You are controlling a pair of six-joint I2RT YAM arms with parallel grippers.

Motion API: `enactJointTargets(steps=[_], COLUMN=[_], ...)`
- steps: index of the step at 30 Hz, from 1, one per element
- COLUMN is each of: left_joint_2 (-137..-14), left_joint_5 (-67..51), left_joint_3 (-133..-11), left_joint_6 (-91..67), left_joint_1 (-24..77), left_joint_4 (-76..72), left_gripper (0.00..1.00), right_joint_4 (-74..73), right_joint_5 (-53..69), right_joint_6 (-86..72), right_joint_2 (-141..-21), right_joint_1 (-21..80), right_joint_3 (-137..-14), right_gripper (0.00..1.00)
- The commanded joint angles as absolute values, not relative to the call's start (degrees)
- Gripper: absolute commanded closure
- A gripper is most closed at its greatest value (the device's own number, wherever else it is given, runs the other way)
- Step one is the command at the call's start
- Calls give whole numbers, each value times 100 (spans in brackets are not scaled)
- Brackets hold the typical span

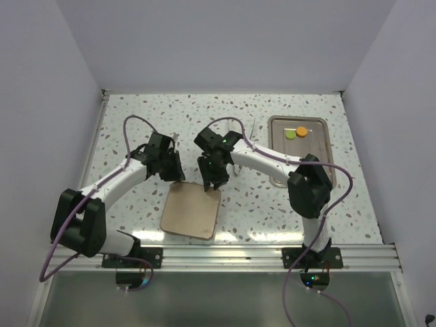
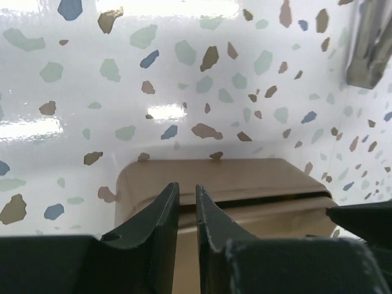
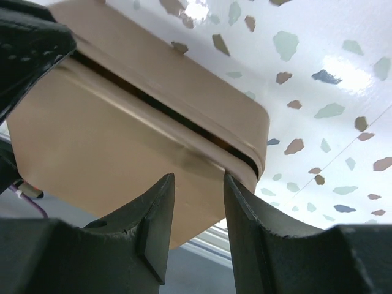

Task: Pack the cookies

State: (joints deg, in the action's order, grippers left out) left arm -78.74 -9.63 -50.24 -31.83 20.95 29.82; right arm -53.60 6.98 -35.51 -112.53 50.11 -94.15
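Observation:
A tan flat box (image 1: 191, 211) with a closed-down lid lies near the front middle of the table. A thin dark slit shows under the lid's edge in the left wrist view (image 2: 245, 177) and the right wrist view (image 3: 110, 135). My left gripper (image 1: 174, 174) (image 2: 187, 187) is at the box's far left corner, nearly shut and empty. My right gripper (image 1: 212, 182) (image 3: 199, 177) is at the far right corner, slightly open and empty, one fingertip against the lid's edge. One green cookie (image 1: 290, 133) and one orange cookie (image 1: 301, 131) lie in the metal tray (image 1: 325, 146). Other cookies are out of view.
The metal tray sits at the back right, beyond the right arm. White walls close in the speckled table on three sides. An aluminium rail (image 1: 225, 253) runs along the near edge by the arm bases.

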Motion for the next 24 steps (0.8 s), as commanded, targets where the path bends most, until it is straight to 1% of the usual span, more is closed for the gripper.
enactJointTargets(steps=[1, 5, 8, 11, 12, 14, 15, 17, 18, 19, 21, 22, 24], left_joint_2=[-8226, -8323, -8446, -8648, -8779, -8920, -9060, -9193, -9306, -9360, -9544, -9615, -9799], left_joint_5=[-958, -949, -949, -941, -914, -940, -949, -975, -1036, -1098, -1482, -1633, -1975], left_joint_3=[-5168, -5221, -5308, -5519, -5676, -5844, -6010, -6169, -6300, -6354, -6433, -6451, -6547], left_joint_6=[-2848, -2848, -2821, -2760, -2742, -2690, -2646, -2593, -2506, -2470, -2409, -2330, -2224], left_joint_1=[2039, 2030, 2021, 1995, 1986, 1943, 1925, 1838, 1785, 1732, 1469, 1372, 1178], left_joint_4=[2953, 2918, 2900, 2926, 2944, 2988, 2997, 3041, 3050, 3050, 2971, 2953, 2962], left_gripper=[78, 78, 78, 78, 78, 78, 78, 78, 78, 78, 78, 78, 80], right_joint_4=[-5493, -5669, -5651, -5651, -5651, -5530, -5424, -5135, -5011, -4888, -4396, -4255, -3982], right_joint_5=[246, 158, 246, 211, 150, 149, 158, 219, 255, 272, 316, 282, 150], right_joint_6=[-3349, -3278, -3121, -2848, -2795, -2664, -2585, -2549, -2497, -2479, -2417, -2373, -2338], right_joint_2=[-11330, -10839, -10452, -10223, -10169, -10081, -9951, -9853, -9792, -9739, -9668, -9659, -9703], right_joint_1=[4913, 4931, 5141, 5676, 6000, 6335, 6685, 7003, 7266, 7390, 7698, 7769, 7909], right_joint_3=[-9755, -10124, -10055, -9845, -9757, -9398, -9239, -8818, -8694, -8562, -8140, -8026, -7832], right_gripper=[58, 53, 52, 51, 52, 54, 57, 65, 77, 84, 92, 100, 100])
